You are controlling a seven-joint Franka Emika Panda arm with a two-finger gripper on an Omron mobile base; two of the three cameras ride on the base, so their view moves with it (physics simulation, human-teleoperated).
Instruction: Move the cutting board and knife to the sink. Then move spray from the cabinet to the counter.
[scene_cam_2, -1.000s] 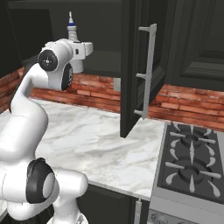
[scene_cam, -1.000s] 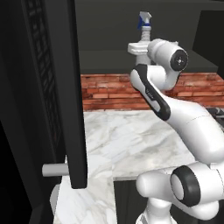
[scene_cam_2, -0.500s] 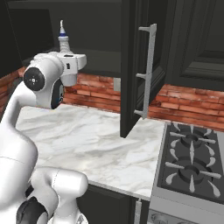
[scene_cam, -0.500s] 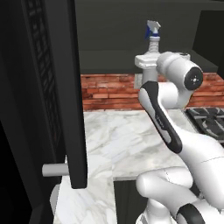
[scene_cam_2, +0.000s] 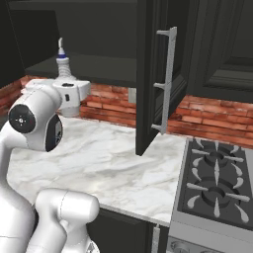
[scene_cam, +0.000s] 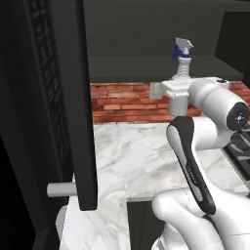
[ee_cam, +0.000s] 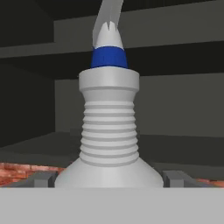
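Spray is sitting right up against our hand camera, its ribbed pale neck rising from between the gripper tips, blue collar and white nozzle on top. We're seeing it at the front of the cabinet opening in the left base view, up above the counter, with the hand around its body. The jaws are standing wide, one grey tip showing on either side of the bottle's shoulder, and we're not able to tell whether they're pressing on it or merely flanking it.

We're judging the risks now. That body is smooth, rounded plastic, flaring from a narrow corrugated neck, so a hold placed low on the shoulder could slip as the hand tilts. The bottle is tall and top-heavy with the trigger head, so a clip against the shelf lip or the open door at the right could tip it out. A drop onto hard veined marble, or toward the stove at the far right, would be spoiling the move. Red brick behind is leaving little room at the back.
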